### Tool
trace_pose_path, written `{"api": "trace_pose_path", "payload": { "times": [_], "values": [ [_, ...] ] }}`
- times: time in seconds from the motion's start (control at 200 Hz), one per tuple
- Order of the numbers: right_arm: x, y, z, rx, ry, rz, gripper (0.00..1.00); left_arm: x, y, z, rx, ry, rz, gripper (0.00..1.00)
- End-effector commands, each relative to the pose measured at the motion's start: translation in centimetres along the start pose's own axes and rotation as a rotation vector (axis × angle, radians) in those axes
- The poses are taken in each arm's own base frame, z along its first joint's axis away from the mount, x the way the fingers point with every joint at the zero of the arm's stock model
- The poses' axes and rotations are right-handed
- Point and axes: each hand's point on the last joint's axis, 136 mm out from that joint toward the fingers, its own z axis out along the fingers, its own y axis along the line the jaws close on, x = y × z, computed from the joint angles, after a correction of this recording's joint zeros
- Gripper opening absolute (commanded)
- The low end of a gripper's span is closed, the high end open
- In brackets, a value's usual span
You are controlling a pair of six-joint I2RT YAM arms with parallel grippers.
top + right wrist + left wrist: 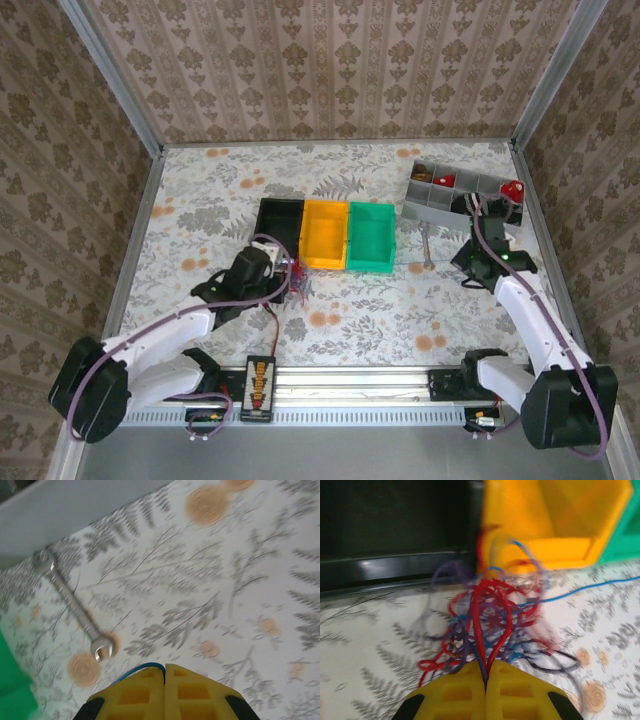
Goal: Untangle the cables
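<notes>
The cables point(490, 615) are a tangled bunch of thin red, blue and purple wires held up over the floral table just in front of the black and orange bins, also seen from above point(297, 284). My left gripper point(485, 677) is shut on a red loop and a purple strand at the bunch's near side, and stands at its left edge point(284, 283). One blue wire point(585, 591) runs out of the bunch to the right. My right gripper point(164, 669) is shut on a blue wire point(142, 668) that curls out to its left; it hangs over the table at the right point(470, 268).
Black bin point(264, 222), orange bin point(325, 262) and green bin point(372, 265) stand in a row behind the bunch. A steel wrench point(75, 612) lies right of the green bin point(427, 248). A grey compartment tray point(430, 212) sits back right. A black connector board point(260, 385) rests at the near edge.
</notes>
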Motion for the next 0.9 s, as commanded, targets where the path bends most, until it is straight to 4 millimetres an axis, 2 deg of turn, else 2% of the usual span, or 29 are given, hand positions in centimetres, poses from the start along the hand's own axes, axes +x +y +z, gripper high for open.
{"api": "trace_pose_path", "payload": {
  "times": [0.0, 0.14, 0.28, 0.455, 0.495, 0.54, 0.61, 0.67, 0.705, 0.74, 0.89],
  "values": [
    [-2.5, -2.3, -1.5, 0.04, -0.036, 0.063, 0.0, 1.2, 3.8, -0.6, -0.152, 0.01, -0.128, 0.0],
    [-4.8, -3.6, -2.0, -0.003, -0.049, 0.194, 0.0, 2.1, 7.0, -1.4, -0.301, 0.029, -0.217, 0.0],
    [-5.6, -2.7, -2.2, -0.039, -0.051, 0.202, 0.0, 2.0, 7.1, -1.1, -0.306, 0.036, -0.245, 0.0],
    [-6.3, -2.6, -2.9, -0.04, -0.069, 0.201, 0.0, 2.5, 8.0, -0.7, -0.374, 0.088, -0.25, 0.0],
    [-6.3, -2.3, -3.0, -0.057, -0.067, 0.198, 0.0, 2.1, 6.9, -0.4, -0.326, 0.094, -0.217, 0.0],
    [-5.9, -1.4, -2.9, -0.097, -0.049, 0.192, 0.0, 1.2, 4.2, 0.3, -0.196, 0.084, -0.144, 0.01],
    [-4.7, 0.2, -2.6, -0.141, -0.004, 0.15, 0.0, -0.5, -1.3, 0.3, 0.028, 0.027, 0.022, 0.27],
    [-3.5, 1.2, -2.4, -0.147, 0.017, 0.096, 0.0, -1.0, -4.4, -0.3, 0.133, 0.006, 0.122, 0.52],
    [-2.9, 1.7, -2.3, -0.144, 0.023, 0.072, 0.0, -1.1, -5.3, -0.6, 0.165, 0.012, 0.151, 0.64],
    [-2.3, 2.1, -2.1, -0.146, 0.028, 0.052, 0.0, -1.1, -6.0, -0.7, 0.187, 0.028, 0.169, 0.71],
    [-0.4, 3.5, -1.2, -0.159, 0.066, 0.01, 0.0, -0.5, -8.3, -0.3, 0.233, 0.088, 0.268, 0.85]
  ]
}}
